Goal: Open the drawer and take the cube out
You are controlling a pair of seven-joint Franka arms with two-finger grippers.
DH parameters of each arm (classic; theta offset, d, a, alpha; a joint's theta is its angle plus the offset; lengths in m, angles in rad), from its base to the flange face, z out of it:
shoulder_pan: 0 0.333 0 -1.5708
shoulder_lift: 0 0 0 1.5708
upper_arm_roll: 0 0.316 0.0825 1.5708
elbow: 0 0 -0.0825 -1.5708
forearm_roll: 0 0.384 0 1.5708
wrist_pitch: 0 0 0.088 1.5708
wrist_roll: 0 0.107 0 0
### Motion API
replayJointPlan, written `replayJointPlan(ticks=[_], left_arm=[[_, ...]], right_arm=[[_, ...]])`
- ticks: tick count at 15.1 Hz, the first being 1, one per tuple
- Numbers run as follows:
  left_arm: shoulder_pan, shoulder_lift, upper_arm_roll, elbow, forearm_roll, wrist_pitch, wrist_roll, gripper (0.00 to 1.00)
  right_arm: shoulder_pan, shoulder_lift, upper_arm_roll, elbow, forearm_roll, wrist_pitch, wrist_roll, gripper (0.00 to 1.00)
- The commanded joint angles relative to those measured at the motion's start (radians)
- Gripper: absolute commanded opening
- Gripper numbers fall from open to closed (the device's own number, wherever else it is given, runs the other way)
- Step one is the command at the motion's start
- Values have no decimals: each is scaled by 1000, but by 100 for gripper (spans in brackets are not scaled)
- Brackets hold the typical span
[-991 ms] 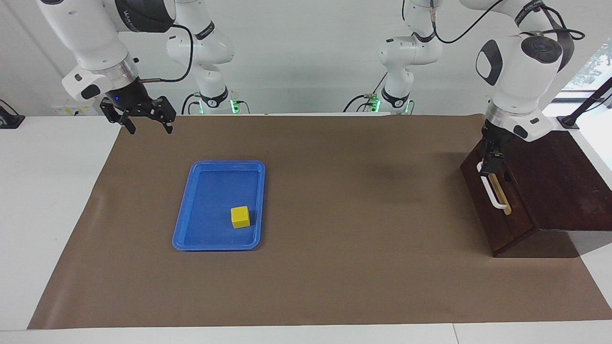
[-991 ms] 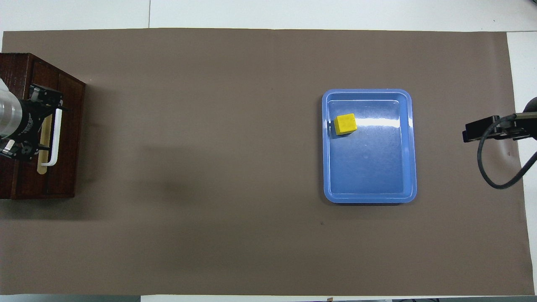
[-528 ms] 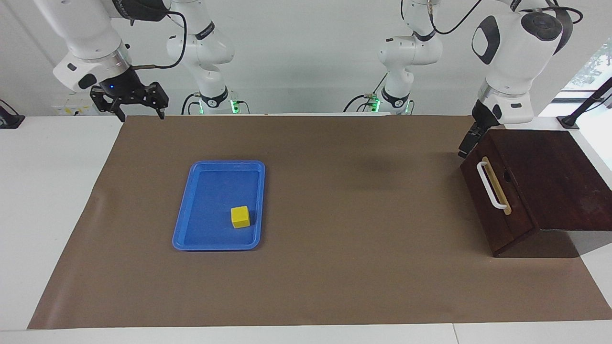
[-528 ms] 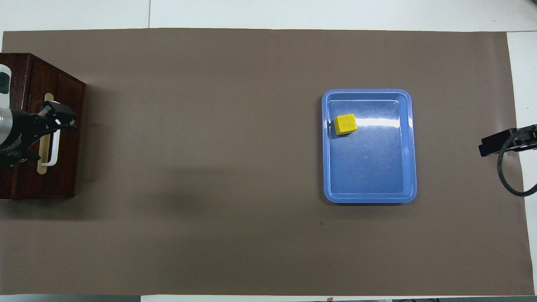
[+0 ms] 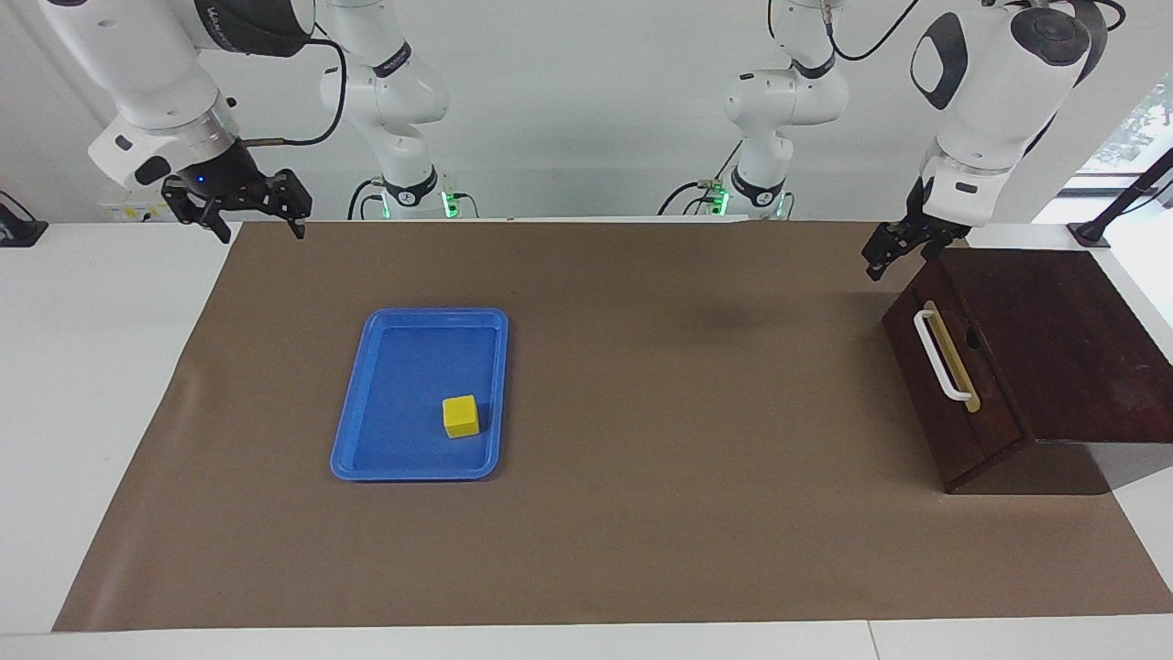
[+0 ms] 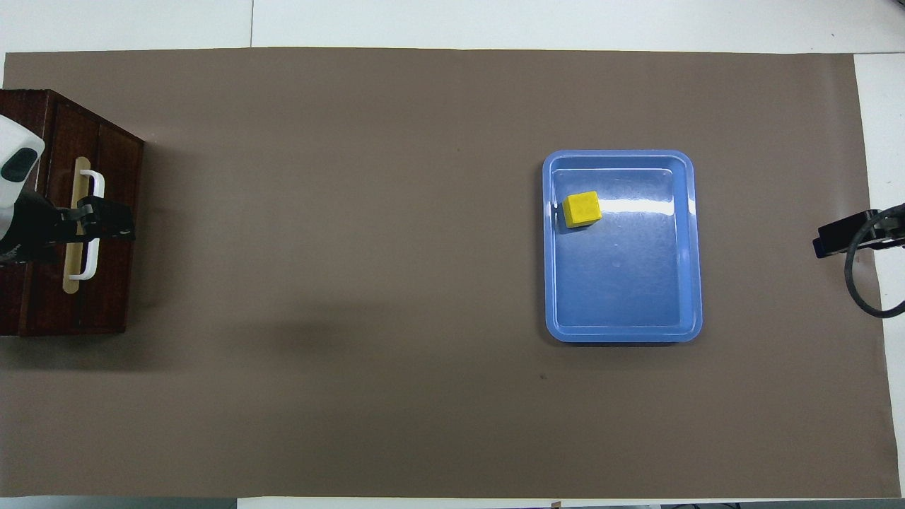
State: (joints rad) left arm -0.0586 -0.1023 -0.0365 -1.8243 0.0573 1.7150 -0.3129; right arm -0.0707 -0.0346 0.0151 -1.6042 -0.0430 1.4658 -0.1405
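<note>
The drawer [image 5: 953,376] sat shut in its dark wooden box [image 5: 1054,348] at the left arm's end of the table; its front faced along the table toward the right arm's end, and its white bar handle [image 5: 940,355] ran with its long axis from nearer the robots to farther from them, on a brass-coloured strip. We saw the cube [image 5: 461,416] well apart from it, resting flat in the blue tray [image 5: 353,431] toward the right arm's end, close to the tray's wall on the drawer's side — in the part of the tray farther from the robots. The tray's long axis lay the same way as the handle's.

Our left gripper [image 5: 896,247] hung in the air high over the drawer's front, above the middle of its handle, touching nothing; we could not tell how its fingers stood. Our right gripper [image 5: 252,218] waited over the middle of the mat's edge at its own end — fingers spread apart, holding nothing.
</note>
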Motion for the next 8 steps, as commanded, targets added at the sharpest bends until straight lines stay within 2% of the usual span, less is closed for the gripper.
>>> replayJointPlan(ticks=[1,8], left_arm=[[-14,-14,-8,2,-11,-24,27,100],[25,29,4,83,-66,-66,167,100]], right_arm=[[-24,-7,19,-6,0,5,-16,100],[-24,-4,19,-10,2,4,-1,100]])
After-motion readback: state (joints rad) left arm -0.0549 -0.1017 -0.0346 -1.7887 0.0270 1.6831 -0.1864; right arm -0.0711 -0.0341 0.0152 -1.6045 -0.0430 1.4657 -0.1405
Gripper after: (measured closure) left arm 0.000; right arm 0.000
